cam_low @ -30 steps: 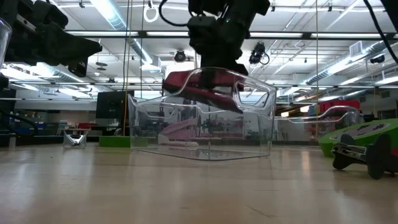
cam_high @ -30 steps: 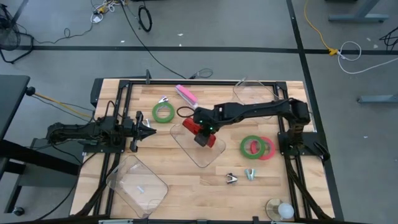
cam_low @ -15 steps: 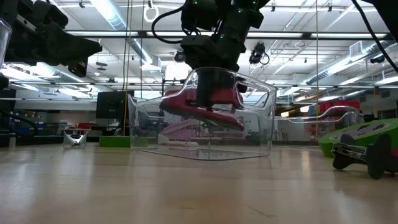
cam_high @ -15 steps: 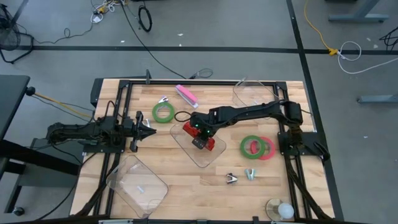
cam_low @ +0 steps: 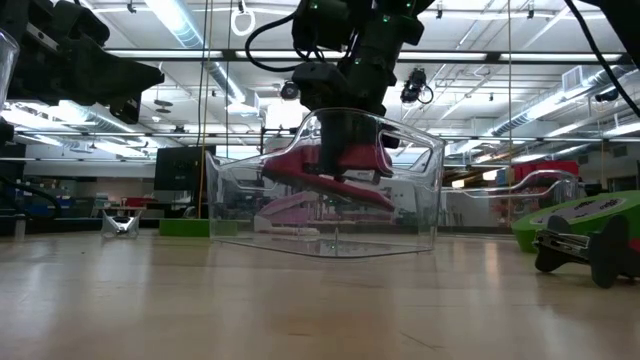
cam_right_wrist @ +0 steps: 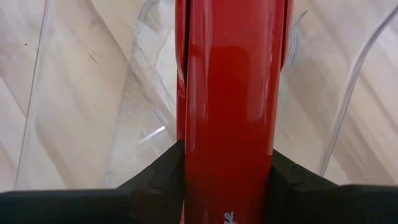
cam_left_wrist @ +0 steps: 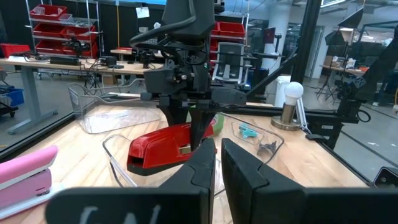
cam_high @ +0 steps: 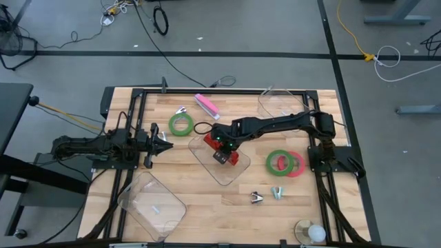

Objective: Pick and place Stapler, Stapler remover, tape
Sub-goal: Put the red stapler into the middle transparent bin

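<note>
The right hand (cam_low: 340,165) grips the red stapler (cam_low: 325,170), tilted, inside the clear container (cam_low: 425,215); releasing now could tip it onto the rim. The left hand (cam_high: 165,145) waits closed.

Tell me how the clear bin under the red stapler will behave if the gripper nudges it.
The clear bin looks thin-walled and holds nothing else, so it is probably light and would slide on the smooth wooden table. Its wide flat base suggests sliding rather than tipping. The right gripper holds the red stapler inside it, so contact with a wall seems possible.
</note>
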